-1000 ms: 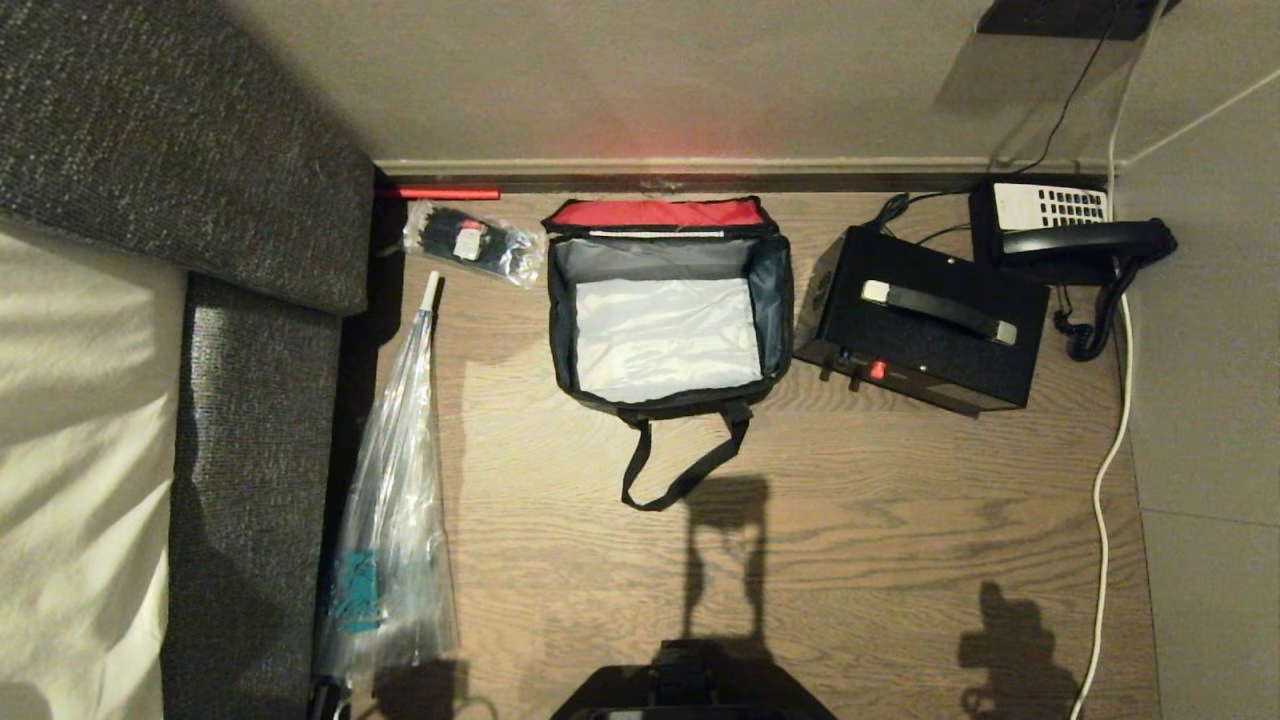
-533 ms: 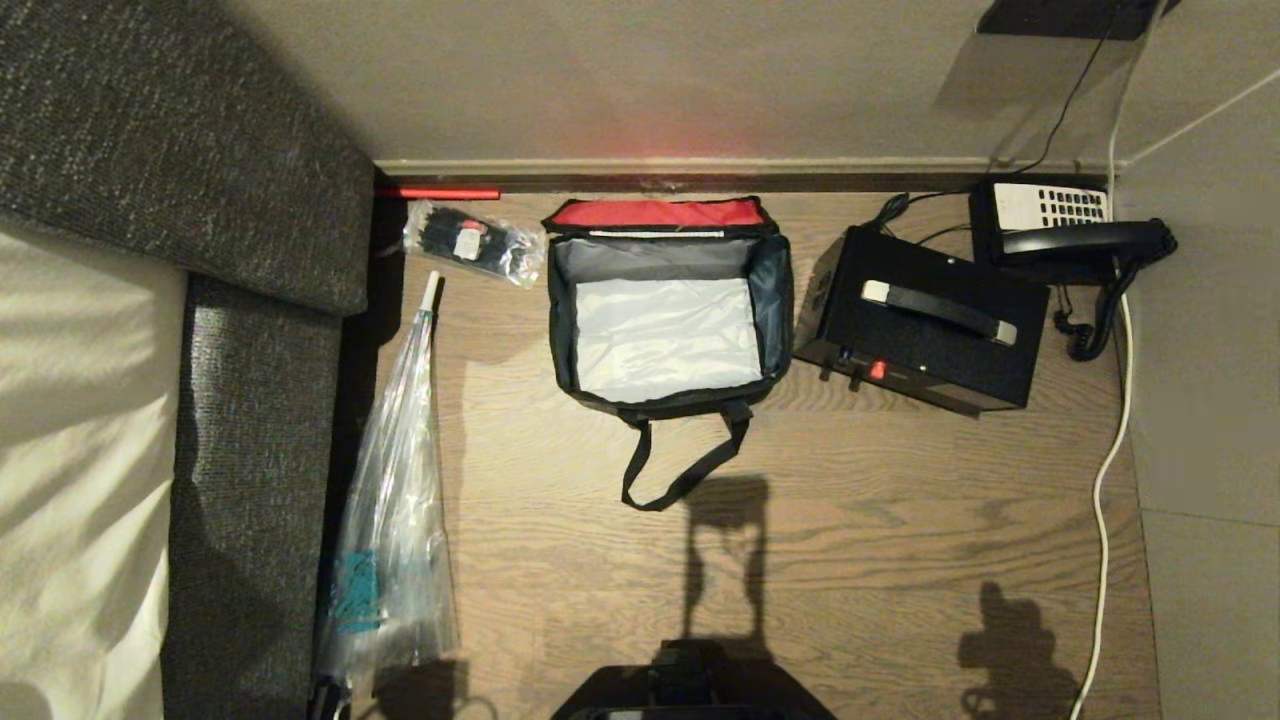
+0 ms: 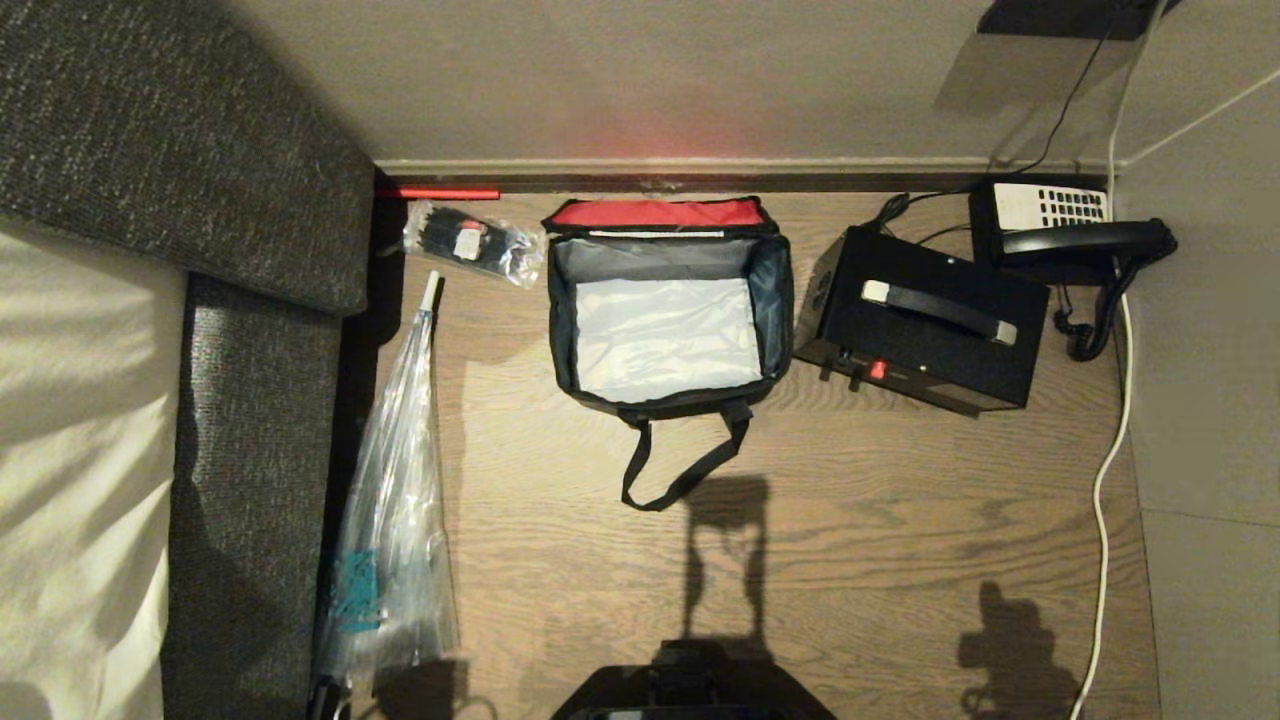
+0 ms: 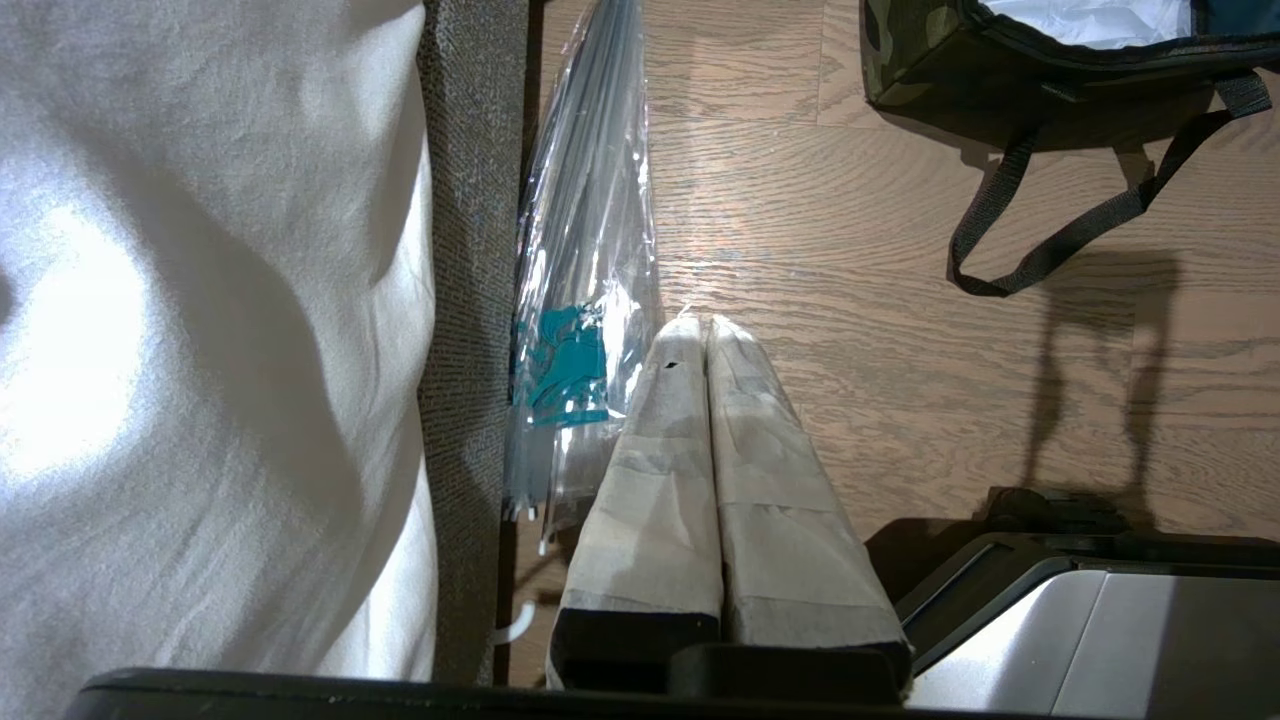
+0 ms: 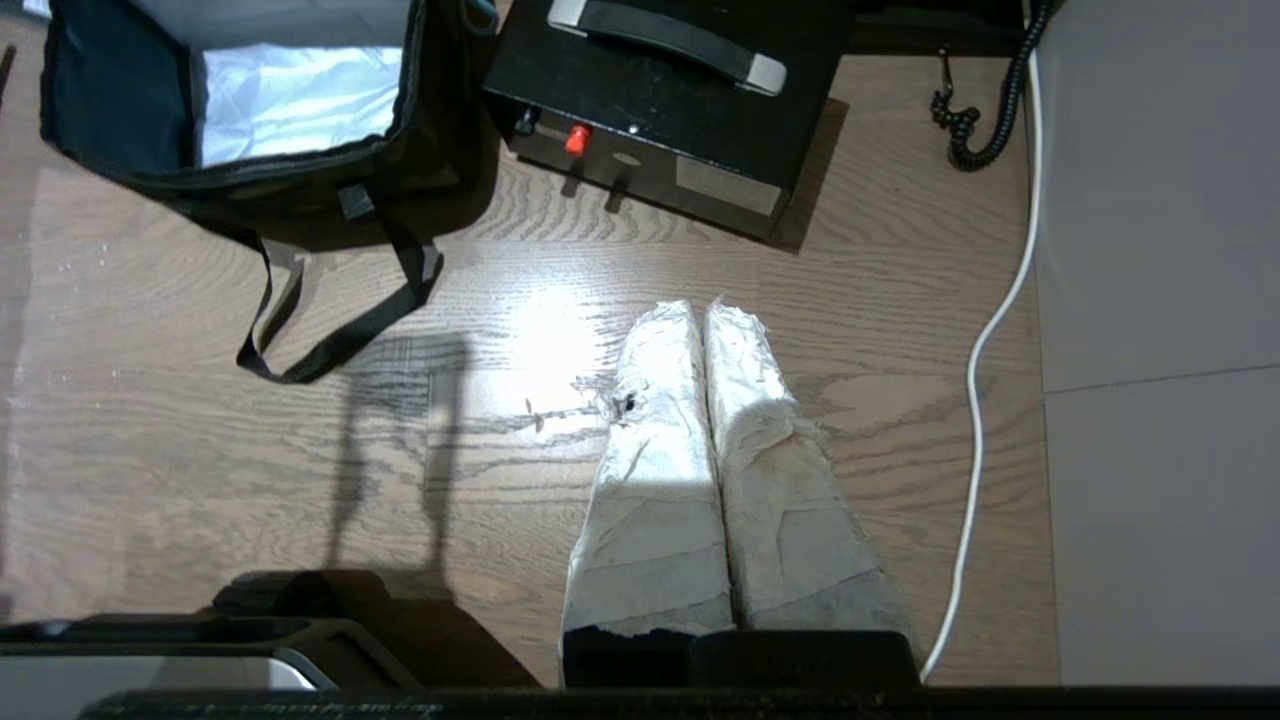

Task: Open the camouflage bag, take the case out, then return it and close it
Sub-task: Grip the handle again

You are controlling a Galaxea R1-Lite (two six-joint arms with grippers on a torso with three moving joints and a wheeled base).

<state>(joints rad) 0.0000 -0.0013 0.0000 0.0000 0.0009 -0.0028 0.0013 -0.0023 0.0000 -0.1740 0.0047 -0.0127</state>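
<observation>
The camouflage bag [image 3: 668, 310] stands open on the wooden floor by the wall. Its red-lined lid is folded back and its silver-lined inside holds nothing. The same bag [image 5: 240, 90] shows in the right wrist view, and a corner of the bag [image 4: 1000, 70] in the left wrist view. The case [image 3: 925, 320], black with a white-ended handle, sits on the floor just right of the bag, also visible as the case [image 5: 665, 110]. My left gripper [image 4: 705, 322] and right gripper [image 5: 700, 305] are both shut on nothing, parked low and well short of the bag. Neither arm shows in the head view.
A clear folded umbrella [image 3: 395, 500] lies along a grey sofa [image 3: 250, 400] at the left. A small packet [image 3: 470, 240] lies by the wall. A black telephone [image 3: 1075, 225] and white cable [image 3: 1105, 480] are at the right. The bag's strap [image 3: 680, 470] trails toward me.
</observation>
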